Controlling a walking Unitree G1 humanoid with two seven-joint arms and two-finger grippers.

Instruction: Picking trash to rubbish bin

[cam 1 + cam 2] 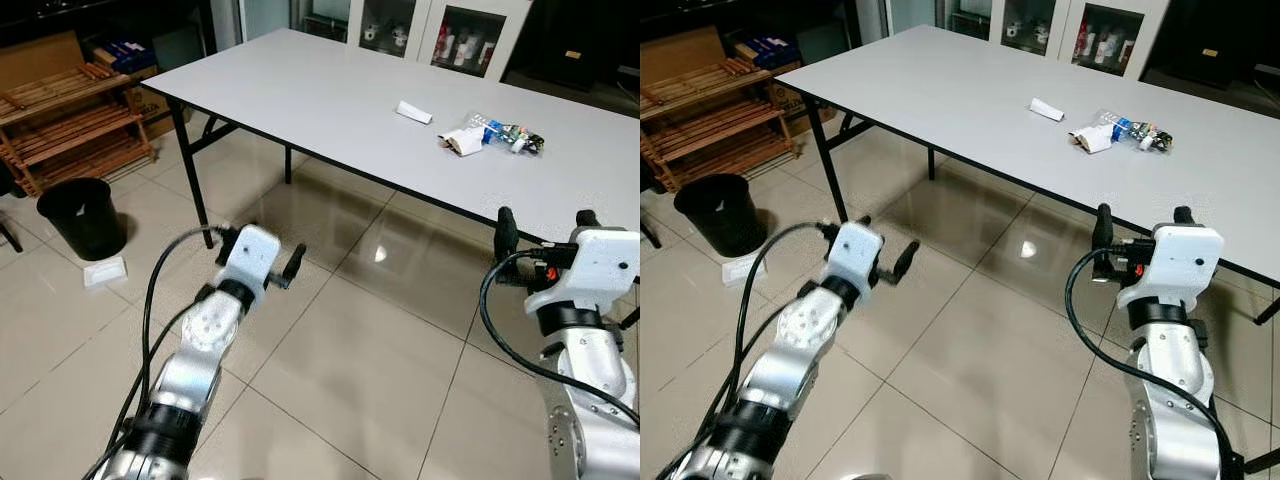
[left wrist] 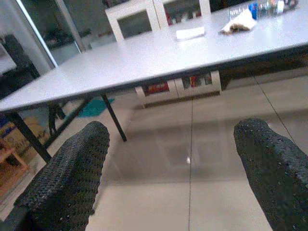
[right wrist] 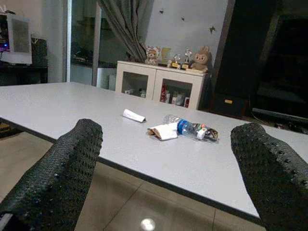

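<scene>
A long grey table point(image 1: 330, 100) is standing ahead, and the trash is lying on its far right part: a folded paper point(image 1: 413, 112), a crumpled wrapper point(image 1: 462, 142) and a plastic bottle point(image 1: 510, 134) (the wrapper and bottle are touching). The left gripper point(image 1: 262, 262) is hovering over the tiled floor point(image 1: 340, 370) near the table's front edge, fingers apart and empty. The right gripper point(image 1: 545, 232) is hanging at the near table edge, fingers also spread, holding nothing. The black bin point(image 1: 83, 217) is sitting on the floor far left, beside a wooden rack point(image 1: 70, 125).
</scene>
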